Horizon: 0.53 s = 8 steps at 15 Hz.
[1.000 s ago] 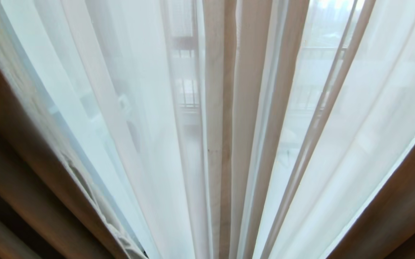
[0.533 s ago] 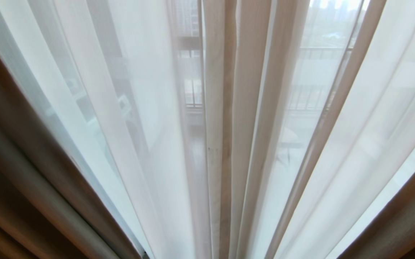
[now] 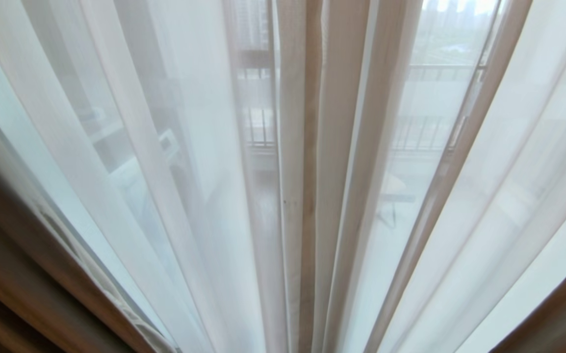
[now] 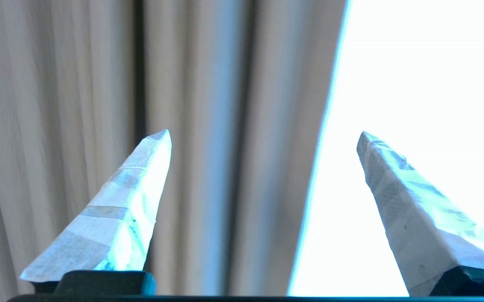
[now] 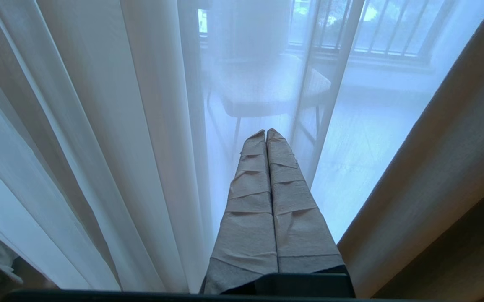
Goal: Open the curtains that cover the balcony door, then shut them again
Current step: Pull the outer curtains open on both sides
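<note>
White daylight comes through the sheer curtains [image 3: 199, 162], which hang in long folds across the whole head view. Through the thin fabric a balcony railing [image 3: 425, 132] and a small round table [image 3: 396, 189] show faintly, blurred by the cloth. Down the middle of the sheer layer run several denser beige-toned pleats [image 3: 307, 196] where the fabric is bunched. Thick brown drapes [image 3: 28, 274] stand at the lower left side of the head view and again at the lower right, so the opaque layer is drawn apart and the sheer layer covers the glass. The balcony door itself cannot be made out behind the fabric.

In the left wrist view the left gripper [image 4: 263, 136] points at the folds of the thick drape [image 4: 78, 105], right beside its bright edge; its tape-wrapped fingers [image 4: 120, 209] are spread wide and released, with nothing between them.

In the right wrist view the right gripper [image 5: 266, 132] faces the sheer curtain, its wrapped fingers [image 5: 250, 209] pressed together and clenched on nothing, apart from the fabric.
</note>
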Tool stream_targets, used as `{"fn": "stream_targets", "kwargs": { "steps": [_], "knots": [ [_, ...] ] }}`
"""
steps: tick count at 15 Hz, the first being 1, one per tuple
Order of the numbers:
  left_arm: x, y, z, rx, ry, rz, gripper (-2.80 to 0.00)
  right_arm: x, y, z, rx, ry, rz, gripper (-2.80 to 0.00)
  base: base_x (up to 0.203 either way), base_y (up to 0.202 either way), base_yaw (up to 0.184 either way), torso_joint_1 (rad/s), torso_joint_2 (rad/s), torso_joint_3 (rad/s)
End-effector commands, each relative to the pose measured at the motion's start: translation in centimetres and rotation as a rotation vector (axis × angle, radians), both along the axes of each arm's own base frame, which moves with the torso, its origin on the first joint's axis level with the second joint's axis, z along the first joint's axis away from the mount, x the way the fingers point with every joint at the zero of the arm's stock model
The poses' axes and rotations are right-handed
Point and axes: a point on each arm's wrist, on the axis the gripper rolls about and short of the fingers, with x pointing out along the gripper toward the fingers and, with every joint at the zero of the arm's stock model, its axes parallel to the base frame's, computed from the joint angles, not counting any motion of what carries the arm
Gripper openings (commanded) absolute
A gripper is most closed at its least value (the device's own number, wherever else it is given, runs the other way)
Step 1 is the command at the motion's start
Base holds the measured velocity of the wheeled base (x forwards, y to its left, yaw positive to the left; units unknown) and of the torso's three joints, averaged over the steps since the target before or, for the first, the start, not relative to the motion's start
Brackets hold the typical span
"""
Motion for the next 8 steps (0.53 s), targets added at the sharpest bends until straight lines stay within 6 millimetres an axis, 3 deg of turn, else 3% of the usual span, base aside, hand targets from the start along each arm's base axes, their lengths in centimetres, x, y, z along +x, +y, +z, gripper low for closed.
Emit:
{"fn": "stream_targets", "kwargs": {
  "steps": [1, 2, 3, 8],
  "knots": [
    [-0.89, -1.43, 0.05, 0.017, -0.009, -0.004, 0.00, 0.00, 0.00, 0.00, 0.000, -0.001, 0.002, -2.80, 0.000, 0.000, 0.000, 0.000, 0.00, 0.000],
    [-0.92, -1.47, 0.00, 0.010, -0.005, -0.003, 0.00, 0.00, 0.00, -0.01, 0.000, 0.000, 0.000, -2.80, 0.000, 0.000, 0.000, 0.000, 0.00, 0.000],
    [-0.92, -1.46, -0.04, 0.008, -0.005, -0.001, -2.80, 0.00, 0.00, 0.01, 0.000, -0.001, 0.002, -2.80, 0.000, 0.000, 0.000, 0.000, 0.00, 0.000],
    [-0.87, -1.40, -0.37, -0.004, 0.005, -0.003, -2.80, 0.00, 0.00, 0.01, 0.000, -0.001, 0.001, -2.80, 0.000, 0.000, 0.000, 0.000, 0.00, 0.000]
  ]
}}
